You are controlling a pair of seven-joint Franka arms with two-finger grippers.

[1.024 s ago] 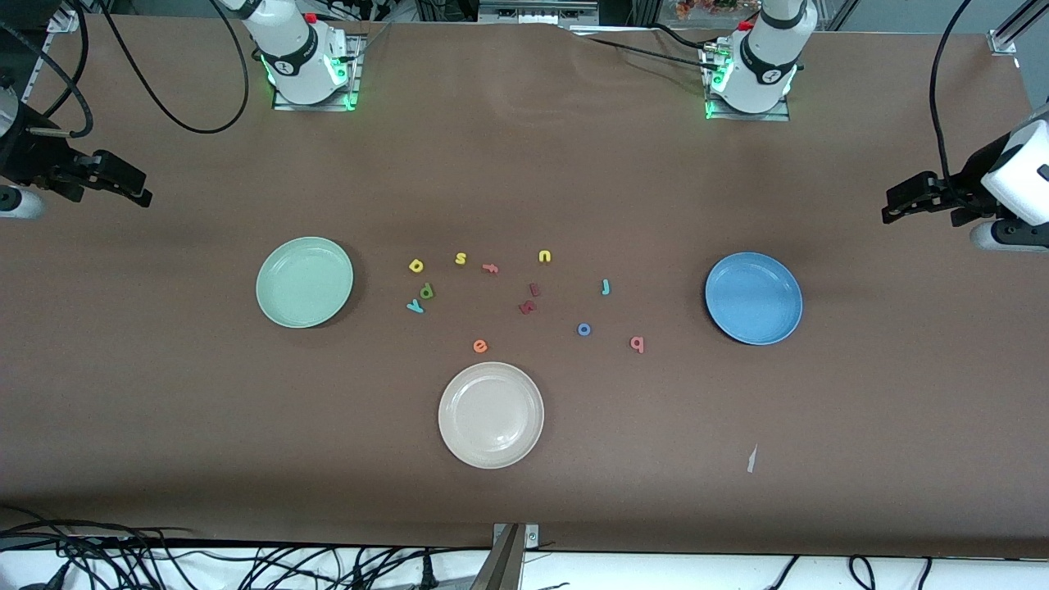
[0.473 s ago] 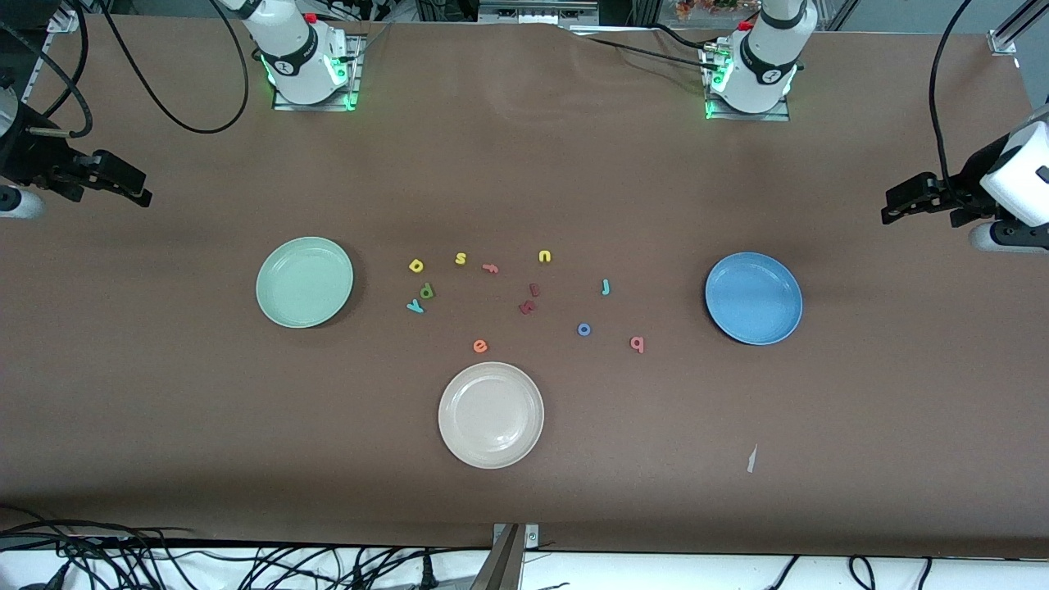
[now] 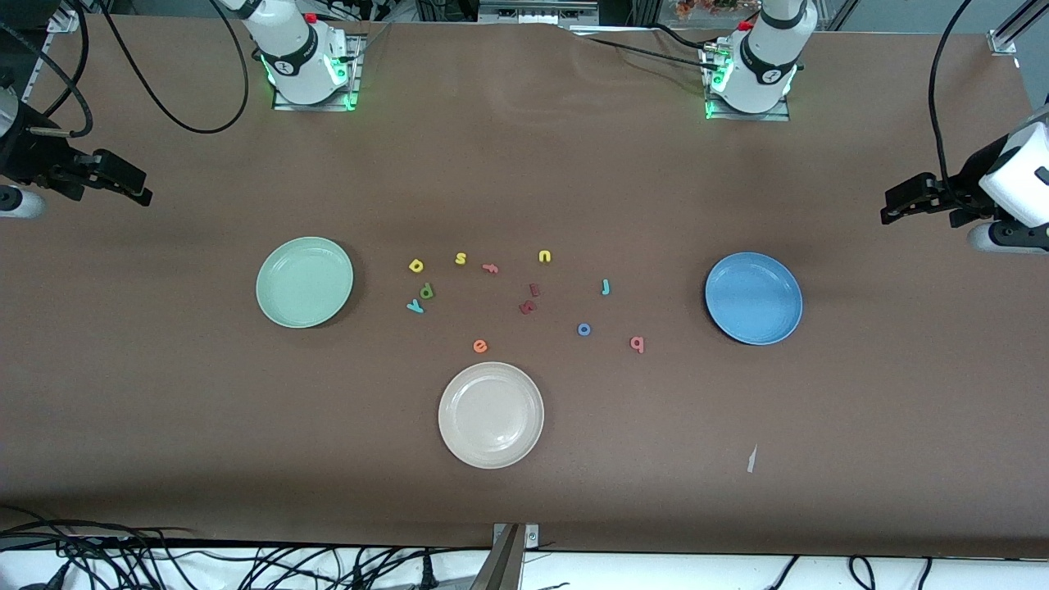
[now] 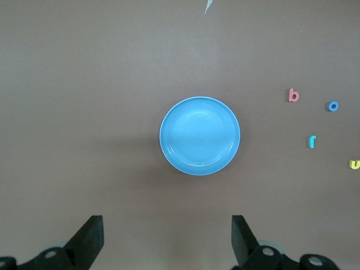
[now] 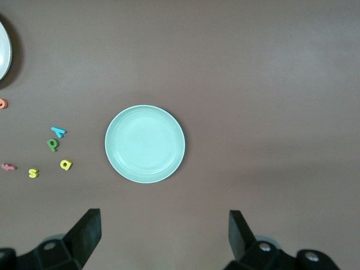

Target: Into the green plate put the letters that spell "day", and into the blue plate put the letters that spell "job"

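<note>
The green plate [image 3: 304,282] [image 5: 144,144] lies toward the right arm's end, the blue plate [image 3: 753,297] [image 4: 199,135] toward the left arm's end. Beside the green plate lie the yellow "a" [image 3: 416,265], green "d" [image 3: 426,290] and teal "y" [image 3: 415,306]. Closer to the blue plate lie the teal "r" [image 3: 606,286], blue "o" [image 3: 583,329] and pink "b" [image 3: 637,344]. My right gripper [image 3: 131,187] [image 5: 164,233] hangs open and empty, high over the table's edge by the green plate. My left gripper [image 3: 897,205] [image 4: 167,236] hangs open and empty by the blue plate.
A cream-white plate [image 3: 490,415] sits nearer the front camera, with an orange "e" [image 3: 480,346] just above its rim. A yellow "s" [image 3: 460,259], pink "f" [image 3: 490,268], yellow "u" [image 3: 545,256] and two dark red letters [image 3: 530,299] lie mid-table.
</note>
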